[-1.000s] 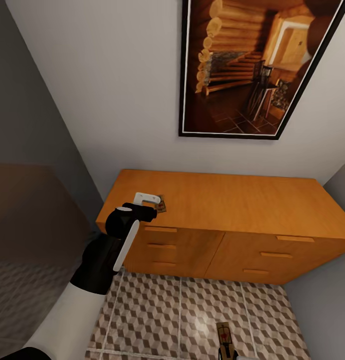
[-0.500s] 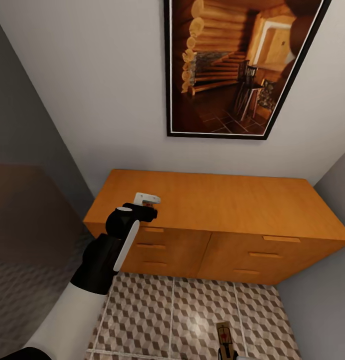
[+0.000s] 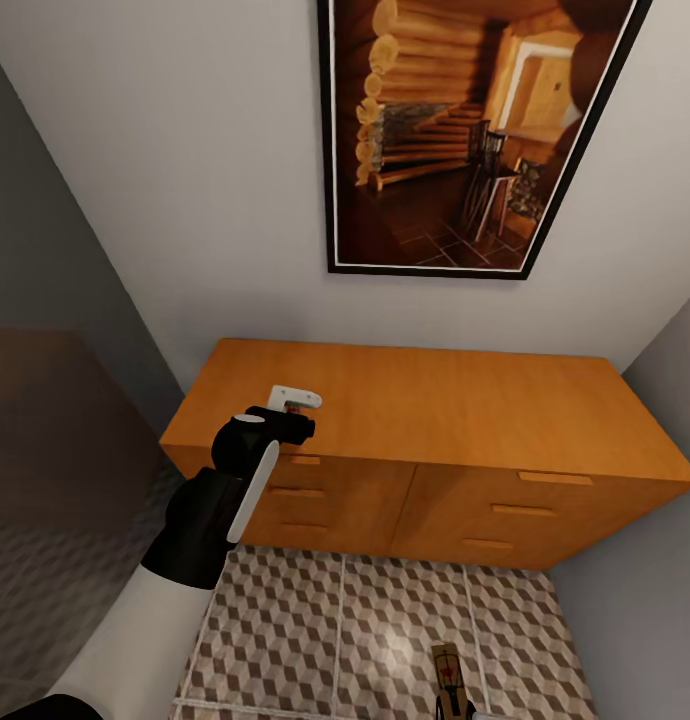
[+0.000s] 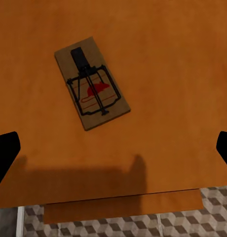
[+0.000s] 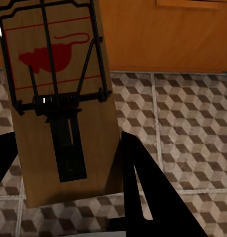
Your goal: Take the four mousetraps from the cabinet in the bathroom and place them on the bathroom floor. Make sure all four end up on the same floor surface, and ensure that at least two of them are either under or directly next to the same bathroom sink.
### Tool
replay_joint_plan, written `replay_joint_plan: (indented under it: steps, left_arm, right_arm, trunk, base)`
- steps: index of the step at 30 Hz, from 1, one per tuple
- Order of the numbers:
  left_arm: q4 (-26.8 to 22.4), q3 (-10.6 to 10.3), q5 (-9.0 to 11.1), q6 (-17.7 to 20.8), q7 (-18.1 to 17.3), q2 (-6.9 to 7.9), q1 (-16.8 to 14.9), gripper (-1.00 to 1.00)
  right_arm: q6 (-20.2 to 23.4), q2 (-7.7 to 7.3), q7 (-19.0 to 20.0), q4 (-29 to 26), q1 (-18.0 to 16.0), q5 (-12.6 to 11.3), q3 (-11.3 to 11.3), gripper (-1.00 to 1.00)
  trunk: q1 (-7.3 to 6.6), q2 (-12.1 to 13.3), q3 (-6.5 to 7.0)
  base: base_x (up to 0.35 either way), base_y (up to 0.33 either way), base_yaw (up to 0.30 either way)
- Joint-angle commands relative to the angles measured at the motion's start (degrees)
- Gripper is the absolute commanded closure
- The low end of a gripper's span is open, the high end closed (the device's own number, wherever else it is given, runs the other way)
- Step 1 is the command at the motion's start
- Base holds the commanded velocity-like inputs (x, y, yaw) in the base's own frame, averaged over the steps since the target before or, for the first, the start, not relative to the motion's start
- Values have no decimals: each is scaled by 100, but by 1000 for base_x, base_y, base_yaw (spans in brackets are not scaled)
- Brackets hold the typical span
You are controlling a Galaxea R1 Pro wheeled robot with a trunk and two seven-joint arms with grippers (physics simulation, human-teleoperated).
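Mousetrap [image 4: 92, 83] lies flat on the cabinet [image 3: 465, 400] top, near the front left corner; in the left wrist view it sits centre-upper frame, angled, red spot visible. Left end effector [image 4: 113, 148] hangs above it with both fingertips spread wide at the frame edges, open, not touching the trap. In the head view the left end effector [image 3: 293, 400] is at mid-left of frame over the cabinet's left end, covering most of that trap. Second mousetrap [image 5: 56, 96] is clamped in the right end effector [image 5: 64, 163]: the board stands between the dark fingers in the right wrist view, tiled bathroom floor [image 5: 192, 128] and cabinet drawer fronts behind it. Same trap [image 3: 447, 672] shows at the bottom centre-right of the head frame, over the bathroom floor [image 3: 325, 640]. Framed picture of a log interior [image 3: 465, 130] hangs on the wall above the cabinet, top of frame.
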Motion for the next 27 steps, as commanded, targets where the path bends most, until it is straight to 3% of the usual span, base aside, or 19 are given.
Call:
replay_joint_plan:
  steps: [1, 10, 27]
  left_arm:
    - [-2, -5, 36, 23, 41, 0, -5, -100]
    - [40, -5, 40, 23, 40, 2, 0, -100]
    - [56, -5, 40, 23, 32, 1, 12, -100]
  right_arm:
    - [-18, 0, -19, 3, -4, -48, 51, 100]
    - [-13, 0, -19, 3, -4, -48, 51, 100]
    - [-11, 0, -19, 3, -4, -48, 51, 100]
  trunk:
    - [3, -10, -9]
    - [3, -10, -15]
    - [3, -10, -86]
  base:
    - [0, -1, 0]
    - [0, 0, 38]
    - [0, 0, 145]
